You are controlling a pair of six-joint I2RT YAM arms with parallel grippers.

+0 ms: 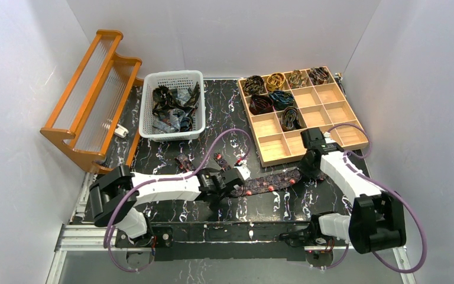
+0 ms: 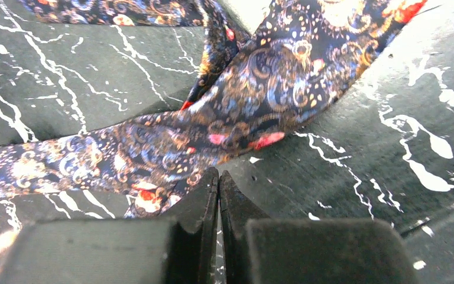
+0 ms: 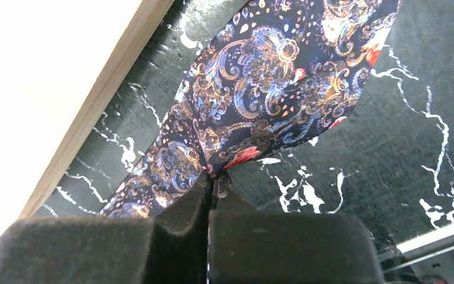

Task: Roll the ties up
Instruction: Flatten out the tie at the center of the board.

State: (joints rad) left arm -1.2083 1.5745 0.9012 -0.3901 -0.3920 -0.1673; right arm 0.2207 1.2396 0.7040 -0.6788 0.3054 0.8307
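As left jaws and right jaws clamp shut on the paisley tie (image 1: 272,180), stretched along the worktop (image 1: 224,109) near the divided tray (image 1: 331,94), laying-out seems in hand; rolling next calls for tucking one end.

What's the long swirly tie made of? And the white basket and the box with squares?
The tie looks like thin soft cloth, maybe silk or polyester: it bunches and shines a little. The basket seems white plastic, with moulded lattice walls. The box looks like pale bare wood, matte, with thin board dividers.
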